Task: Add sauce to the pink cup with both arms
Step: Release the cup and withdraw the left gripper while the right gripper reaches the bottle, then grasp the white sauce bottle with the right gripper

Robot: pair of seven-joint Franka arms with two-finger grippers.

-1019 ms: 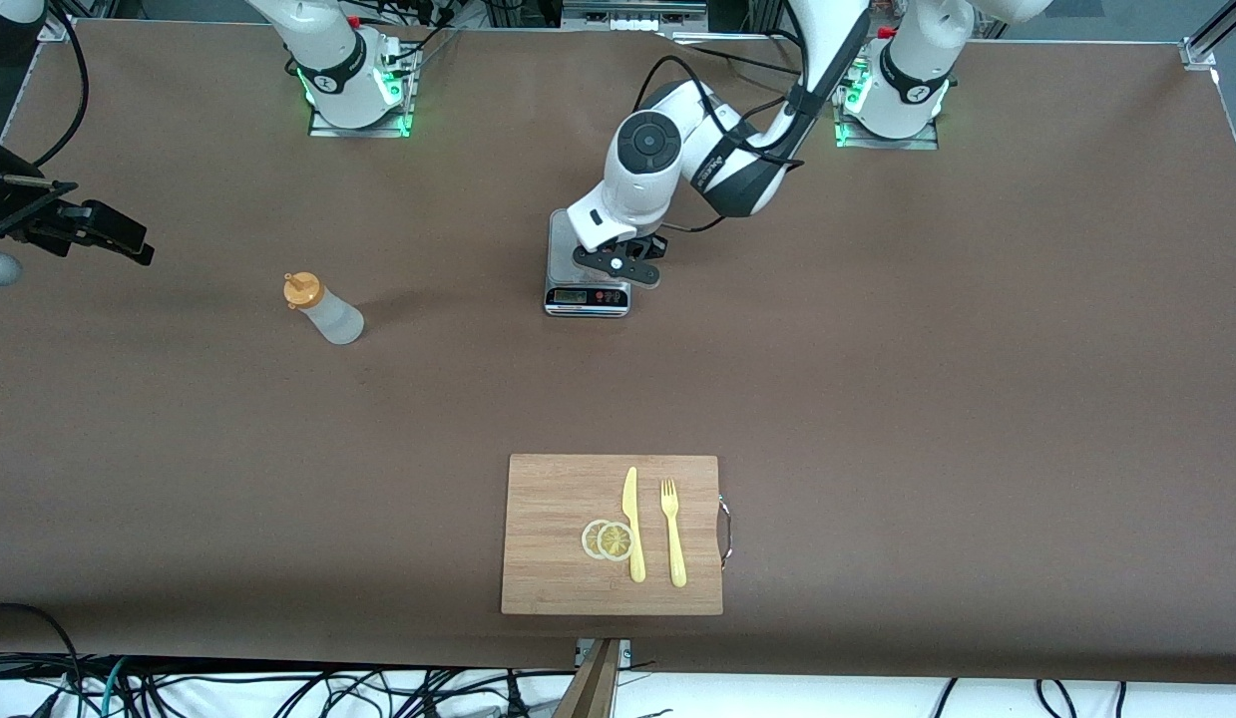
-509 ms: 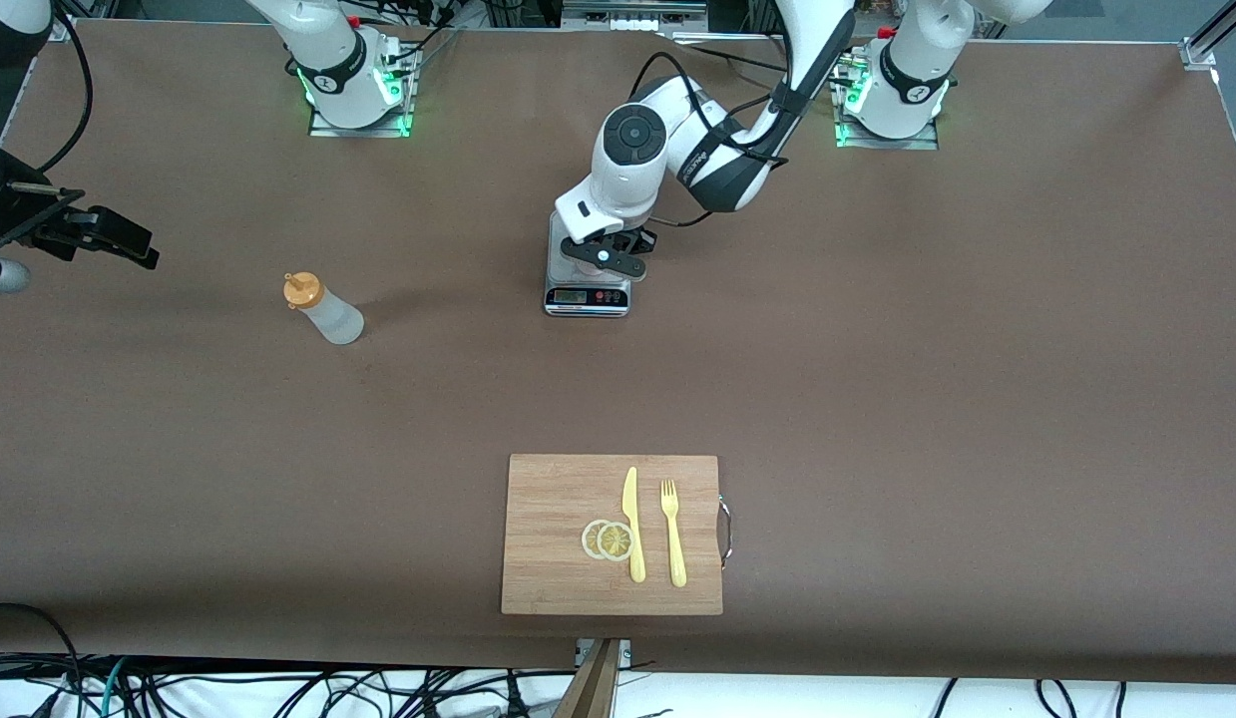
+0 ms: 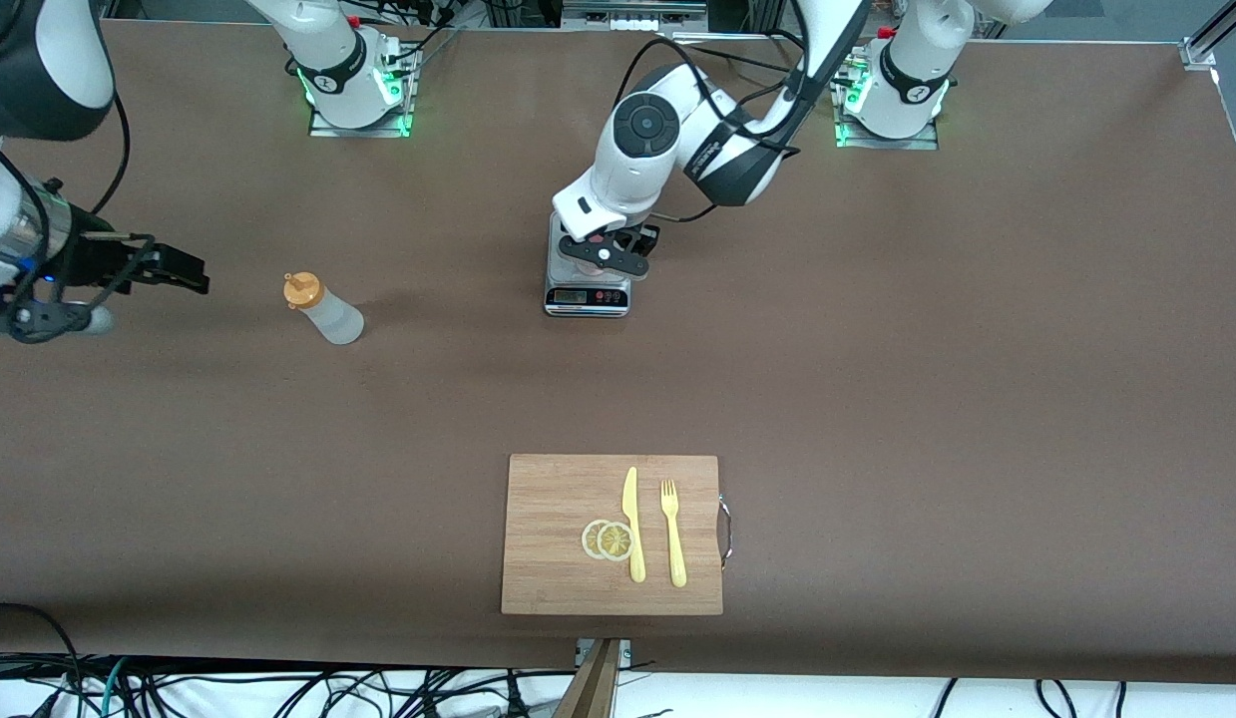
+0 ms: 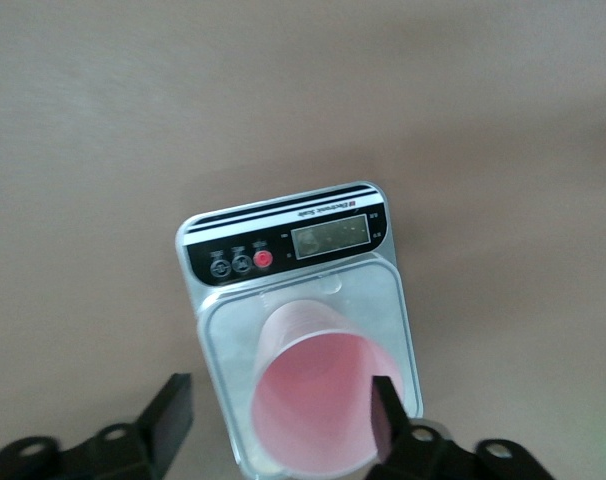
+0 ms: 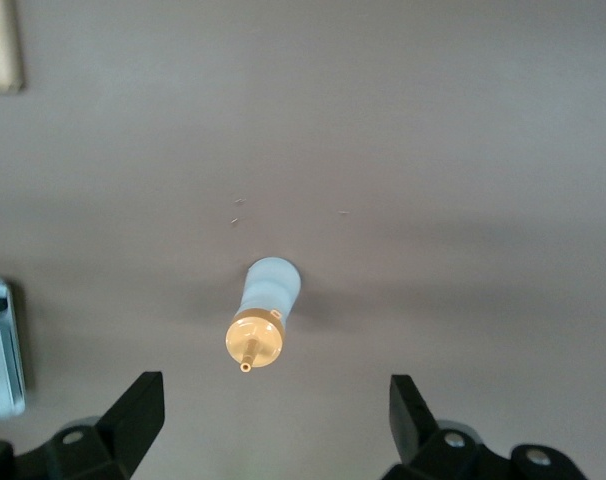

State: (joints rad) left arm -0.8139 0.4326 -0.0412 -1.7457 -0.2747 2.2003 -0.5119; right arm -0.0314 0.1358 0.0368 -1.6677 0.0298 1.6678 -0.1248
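Observation:
The pink cup stands upright on the platform of a small silver scale. My left gripper hangs open just above it, one finger over the cup's rim and the other finger clear beside the scale. In the front view the left gripper hides most of the cup. The sauce bottle, whitish with an orange cap, stands on the table toward the right arm's end. My right gripper is open and empty, apart from the bottle.
A wooden cutting board lies nearer to the front camera than the scale. It carries a yellow knife, a yellow fork and lemon slices.
My right arm has swung in toward the bottle. My left gripper has shifted a little over the scale, and the cup now shows under it.

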